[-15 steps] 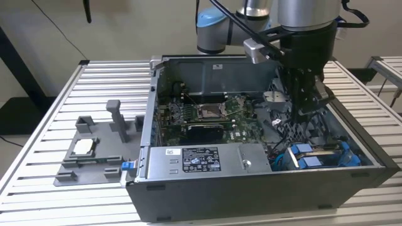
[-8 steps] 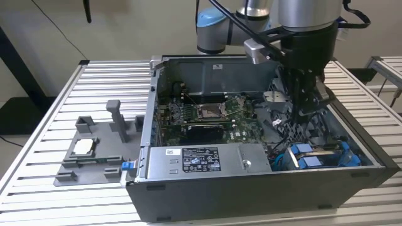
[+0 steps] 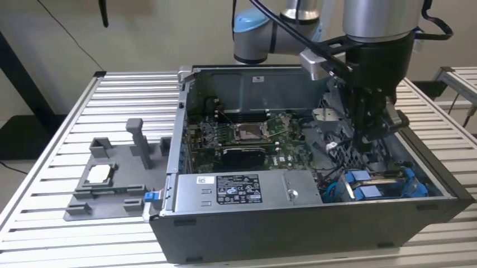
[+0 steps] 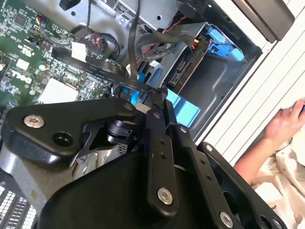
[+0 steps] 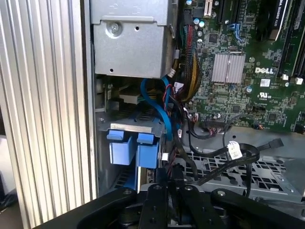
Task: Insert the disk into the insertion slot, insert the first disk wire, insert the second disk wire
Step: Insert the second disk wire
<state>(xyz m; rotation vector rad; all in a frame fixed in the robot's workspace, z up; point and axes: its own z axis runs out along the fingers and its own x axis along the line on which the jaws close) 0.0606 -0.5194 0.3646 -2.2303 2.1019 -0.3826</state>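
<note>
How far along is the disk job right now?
The disk looks seated in the insertion slot at the case's corner, blue tabs showing. The gripper is down inside the case, closed on a black flat cable. Whether either wire is plugged in cannot be judged from here.

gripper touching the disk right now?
Cannot tell. In the exterior view the gripper hangs inside the case above the disk, but its fingertips are hidden among cables. Neither wrist view shows a contact or gap plainly.
</note>
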